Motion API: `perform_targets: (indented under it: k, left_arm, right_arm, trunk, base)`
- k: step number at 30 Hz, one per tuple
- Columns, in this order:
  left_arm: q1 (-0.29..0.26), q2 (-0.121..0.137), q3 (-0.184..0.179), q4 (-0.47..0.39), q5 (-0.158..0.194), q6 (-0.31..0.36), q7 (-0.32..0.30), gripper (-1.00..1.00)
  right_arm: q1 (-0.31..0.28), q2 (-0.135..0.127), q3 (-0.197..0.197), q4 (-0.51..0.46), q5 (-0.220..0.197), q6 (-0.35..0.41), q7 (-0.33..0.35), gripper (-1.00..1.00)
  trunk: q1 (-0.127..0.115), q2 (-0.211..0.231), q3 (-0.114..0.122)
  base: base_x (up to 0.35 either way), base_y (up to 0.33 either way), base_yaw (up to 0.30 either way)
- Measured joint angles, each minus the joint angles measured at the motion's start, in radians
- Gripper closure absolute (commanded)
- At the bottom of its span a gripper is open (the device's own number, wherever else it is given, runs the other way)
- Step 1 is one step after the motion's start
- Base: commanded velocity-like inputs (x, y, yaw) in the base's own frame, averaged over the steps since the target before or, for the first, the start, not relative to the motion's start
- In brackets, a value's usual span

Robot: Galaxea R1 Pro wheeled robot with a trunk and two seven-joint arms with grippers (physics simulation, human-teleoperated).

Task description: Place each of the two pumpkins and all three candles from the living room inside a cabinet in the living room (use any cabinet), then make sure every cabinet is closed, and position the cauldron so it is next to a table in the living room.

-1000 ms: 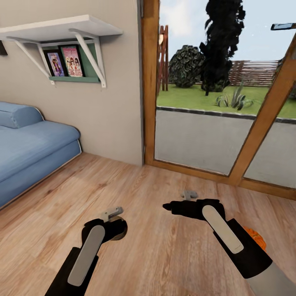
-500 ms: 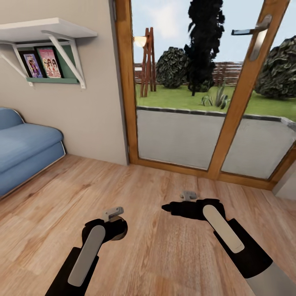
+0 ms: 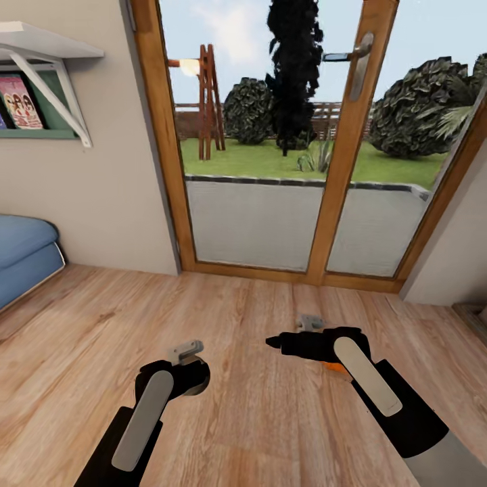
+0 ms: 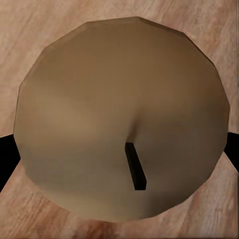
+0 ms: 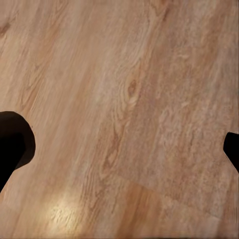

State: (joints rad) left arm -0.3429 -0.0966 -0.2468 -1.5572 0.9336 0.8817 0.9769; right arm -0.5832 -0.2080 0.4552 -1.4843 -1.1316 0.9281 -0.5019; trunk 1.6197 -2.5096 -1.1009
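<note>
Two tools are hovering over the wooden floor: my left tool is grasping a candle; my right tool is spread, empty, with a pumpkin peeking beneath it.

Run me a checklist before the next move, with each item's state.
1. Candle held in left gripper: ok, it sits between the fingers.
2. Right gripper free: ok, open over the floor.
3. Pumpkin located: ok, an orange bit peeks from under the right arm.
4. Pumpkin whole and upright: cannot tell, mostly hidden.
5. Heading: not ok, the robot faces the glass door.
</note>
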Motion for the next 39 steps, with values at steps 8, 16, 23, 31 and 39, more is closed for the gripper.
perform_targets:
  k: [8,16,23,31,39]
  left_arm:
    - [0.000,0.000,0.000,0.000,0.000,0.000,0.000,1.00]
    - [0.000,0.000,0.001,0.000,0.000,0.000,0.000,1.00]
    - [0.000,0.000,0.002,0.001,0.000,0.000,0.000,1.00]
    - [0.000,0.000,0.002,0.001,0.000,0.000,0.000,1.00]
    - [0.000,0.000,0.002,0.001,0.000,-0.001,0.000,1.00]
  right_arm:
    - [0.000,-0.001,0.000,0.004,0.000,0.000,0.000,-1.00]
    - [0.000,-0.003,-0.001,0.006,-0.001,0.000,-0.003,-1.00]
    - [0.000,-0.003,-0.002,0.010,-0.002,0.000,-0.001,-1.00]
    - [0.000,-0.005,-0.002,0.009,-0.011,0.000,0.000,-1.00]
    - [0.000,-0.005,-0.002,0.009,-0.042,-0.001,0.000,-1.00]
  trunk:
    - [0.000,0.000,0.000]
    - [0.000,0.000,-0.002]
    - [-0.003,0.002,0.017]
    - [-0.003,0.002,0.006]
    - [-0.006,0.003,0.022]
  base:
    - [0.000,0.000,-0.288]
    - [0.000,0.000,-0.271]
    - [0.000,0.000,-0.189]
    - [0.000,0.000,-0.176]
    - [0.000,0.000,-0.178]
